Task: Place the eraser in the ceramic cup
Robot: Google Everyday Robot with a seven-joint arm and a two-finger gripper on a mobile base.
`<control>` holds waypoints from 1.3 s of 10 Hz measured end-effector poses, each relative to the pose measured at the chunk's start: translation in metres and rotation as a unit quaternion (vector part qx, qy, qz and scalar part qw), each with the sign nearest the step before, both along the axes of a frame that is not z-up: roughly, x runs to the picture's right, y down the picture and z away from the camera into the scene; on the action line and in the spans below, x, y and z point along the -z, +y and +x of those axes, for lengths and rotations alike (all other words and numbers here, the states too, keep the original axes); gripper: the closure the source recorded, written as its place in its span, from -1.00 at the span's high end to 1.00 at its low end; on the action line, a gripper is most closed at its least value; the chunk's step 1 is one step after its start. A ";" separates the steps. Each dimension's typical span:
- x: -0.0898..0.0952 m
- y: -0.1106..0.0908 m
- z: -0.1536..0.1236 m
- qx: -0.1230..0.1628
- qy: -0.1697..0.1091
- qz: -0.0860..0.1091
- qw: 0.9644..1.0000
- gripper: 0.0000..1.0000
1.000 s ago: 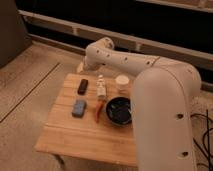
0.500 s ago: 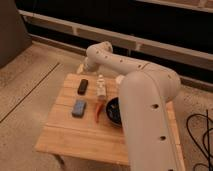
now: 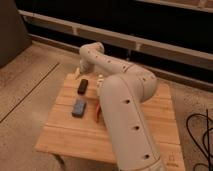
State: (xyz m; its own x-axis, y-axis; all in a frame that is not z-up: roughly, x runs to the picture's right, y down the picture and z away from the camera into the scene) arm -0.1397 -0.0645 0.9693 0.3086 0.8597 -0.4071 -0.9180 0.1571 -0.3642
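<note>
The gripper (image 3: 79,71) hung open and empty over the far left corner of the wooden table (image 3: 150,131), just beyond the eraser (image 3: 83,86), which lay flat there. The eraser looked light, stiff and fairly grippy; a pinch across its narrow sides at mid-length seemed soundest.

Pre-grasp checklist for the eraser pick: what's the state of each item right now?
1. The eraser is in view, lying free on the wooden table: ok.
2. The hand is open and holds nothing: ok.
3. The hand is lined up over the eraser: not ok, it hangs near the table's far edge, beyond the eraser.
4. The blue-grey block is apart from the eraser: ok.
5. The ceramic cup is located: cannot tell, the arm blocks that side.
</note>
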 end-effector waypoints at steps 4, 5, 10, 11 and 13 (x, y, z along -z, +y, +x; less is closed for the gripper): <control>-0.027 0.006 -0.009 0.012 0.001 -0.029 1.000 0.30; -0.032 0.004 -0.012 0.007 -0.004 -0.029 1.000 0.30; -0.050 0.016 -0.015 0.004 -0.016 -0.048 0.999 0.30; -0.053 0.020 -0.015 0.006 -0.017 -0.053 0.998 0.30; -0.056 0.023 -0.016 0.010 -0.019 -0.058 0.998 0.30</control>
